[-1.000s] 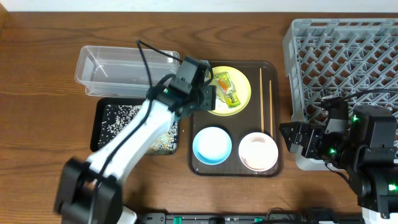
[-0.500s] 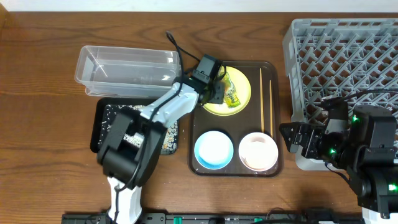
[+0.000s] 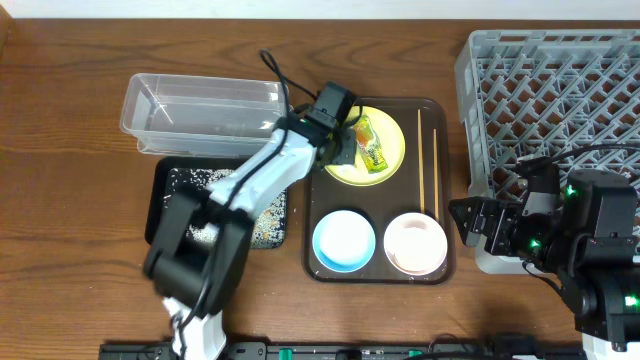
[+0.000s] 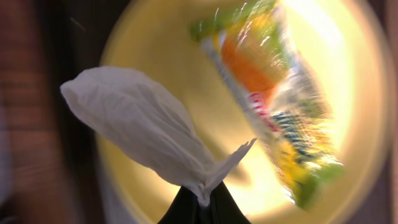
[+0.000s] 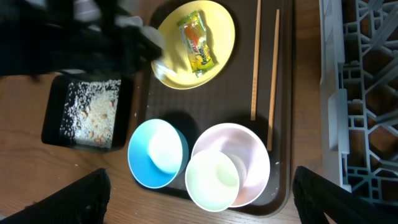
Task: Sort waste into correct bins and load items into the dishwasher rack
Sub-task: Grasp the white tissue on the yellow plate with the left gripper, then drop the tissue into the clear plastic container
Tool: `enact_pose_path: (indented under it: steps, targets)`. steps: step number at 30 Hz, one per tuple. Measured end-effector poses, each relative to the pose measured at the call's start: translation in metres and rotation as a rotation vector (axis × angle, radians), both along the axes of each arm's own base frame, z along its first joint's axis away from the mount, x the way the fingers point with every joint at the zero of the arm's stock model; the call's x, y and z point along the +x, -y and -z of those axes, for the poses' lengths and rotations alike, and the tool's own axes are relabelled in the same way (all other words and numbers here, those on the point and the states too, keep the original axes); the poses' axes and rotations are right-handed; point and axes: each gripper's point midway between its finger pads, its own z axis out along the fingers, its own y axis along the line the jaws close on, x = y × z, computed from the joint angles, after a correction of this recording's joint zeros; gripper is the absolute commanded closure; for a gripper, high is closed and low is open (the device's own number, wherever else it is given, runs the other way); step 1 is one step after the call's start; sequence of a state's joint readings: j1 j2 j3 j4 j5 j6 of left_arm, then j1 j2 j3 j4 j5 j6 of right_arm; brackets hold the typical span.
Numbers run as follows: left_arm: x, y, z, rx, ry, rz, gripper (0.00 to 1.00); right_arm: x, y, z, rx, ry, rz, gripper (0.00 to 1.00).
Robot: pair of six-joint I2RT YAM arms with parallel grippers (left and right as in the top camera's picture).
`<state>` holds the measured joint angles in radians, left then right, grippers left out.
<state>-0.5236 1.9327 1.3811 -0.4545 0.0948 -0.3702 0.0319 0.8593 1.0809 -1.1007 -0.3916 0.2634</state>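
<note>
white paper pinched in left pincer over blurred yellow plate, wrapper smeared; right pincer wide.

You have a table of brown wood under you, its grain plain and its finish a low sheen. The tub is clear glossy plastic; the black tray looks matt, and the rice grains in it are dull white and rough. The rack is matt grey moulded plastic. The serving tray is smooth dark brown with a faint shine. The yellow plate, blue bowl and pink bowl are smooth and glossy. The wrapper is shiny printed film, the white paper scrap soft, creased and matt, and the chopsticks pale bare wood.
</note>
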Motion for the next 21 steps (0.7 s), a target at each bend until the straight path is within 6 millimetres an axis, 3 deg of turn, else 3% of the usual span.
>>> enact_pose_path:
  steps: [4,6,8,10,11,13,14,17,21]
  targets:
    - [0.013,-0.017,-0.072,-0.005,0.168,-0.056,0.94,0.000,0.000,0.000,0.000,0.000,0.000,0.09]
    - [0.022,-0.035,-0.106,0.003,0.253,-0.106,0.94,0.000,0.000,0.000,0.000,0.000,0.000,0.08]
    - [0.031,-0.057,-0.124,0.020,0.303,-0.159,0.94,0.000,0.000,0.000,0.000,0.000,0.000,0.08]
    - [0.041,-0.084,-0.127,0.049,0.318,-0.220,0.93,0.000,0.000,0.000,0.000,0.000,0.000,0.08]
    - [0.046,-0.097,-0.123,0.066,0.313,-0.248,0.88,0.000,0.000,0.000,0.000,0.000,0.000,0.08]
    - [0.056,-0.120,-0.114,0.095,0.301,-0.294,0.52,0.000,0.000,0.000,0.000,0.000,0.000,0.08]
    - [0.061,-0.132,-0.108,0.103,0.292,-0.323,0.47,0.000,0.000,0.000,0.000,0.000,0.000,0.08]
    - [0.068,-0.154,-0.097,0.102,0.265,-0.364,0.45,0.000,0.000,0.000,0.000,0.000,0.000,0.07]
    - [0.066,-0.141,-0.096,0.044,0.246,-0.318,0.46,-0.001,0.000,0.000,0.000,-0.002,0.000,0.07]
